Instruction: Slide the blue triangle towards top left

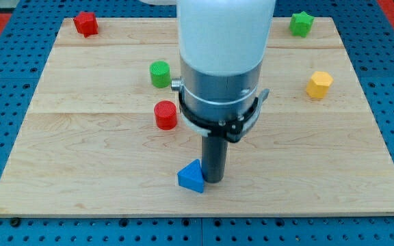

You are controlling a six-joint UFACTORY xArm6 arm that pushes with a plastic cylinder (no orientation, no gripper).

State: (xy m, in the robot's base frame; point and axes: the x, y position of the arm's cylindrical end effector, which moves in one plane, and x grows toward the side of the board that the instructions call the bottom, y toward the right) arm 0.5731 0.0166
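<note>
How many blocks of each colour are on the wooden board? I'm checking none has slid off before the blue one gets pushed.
Red: 2, a red star-like block and a red cylinder
Green: 2, a green cylinder and a green star-like block
Yellow: 1, a yellow hexagonal block
Blue: 1, the blue triangle, touching my tip
Total: 6

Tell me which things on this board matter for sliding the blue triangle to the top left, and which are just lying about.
Part of the job:
- blue triangle
- my tip, right beside the triangle on the view's right

Just lying about:
- red cylinder
- green cylinder
- red block, top left corner
- green block, top right
- yellow block
</note>
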